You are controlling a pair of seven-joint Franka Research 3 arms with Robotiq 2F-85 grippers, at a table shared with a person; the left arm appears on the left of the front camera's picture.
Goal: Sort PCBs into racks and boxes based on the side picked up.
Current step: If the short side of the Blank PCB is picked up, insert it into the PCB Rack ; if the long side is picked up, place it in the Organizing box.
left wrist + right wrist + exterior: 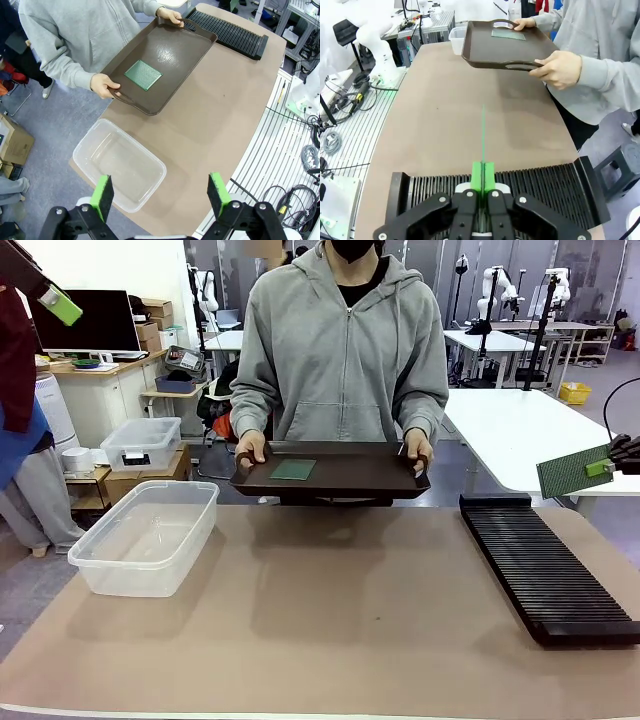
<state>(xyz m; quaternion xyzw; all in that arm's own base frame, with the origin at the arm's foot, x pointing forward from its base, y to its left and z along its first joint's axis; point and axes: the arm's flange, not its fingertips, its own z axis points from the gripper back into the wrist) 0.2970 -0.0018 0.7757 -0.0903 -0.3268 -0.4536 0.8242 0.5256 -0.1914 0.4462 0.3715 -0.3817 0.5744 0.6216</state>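
Observation:
My right gripper [483, 176] is shut on a green PCB [483, 137] that shows edge-on, upright above the black slotted rack [545, 194]. From the front, that PCB [572, 471] hangs at the far right over the rack's [545, 565] far end. My left gripper [161, 194] is open and empty, high above the clear box [120, 165]. The box [145, 535] stands at the table's left. A second PCB [293, 469] lies flat on a dark brown tray [350, 480], which the person holds by both handles at the far edge.
A smaller lidded clear box [140, 443] sits on a carton behind the table's left. A white table [520, 430] stands beyond the rack. The person's hands [105, 86] grip the tray's [165, 55] handles. Bare brown tabletop [340, 620] lies between box and rack.

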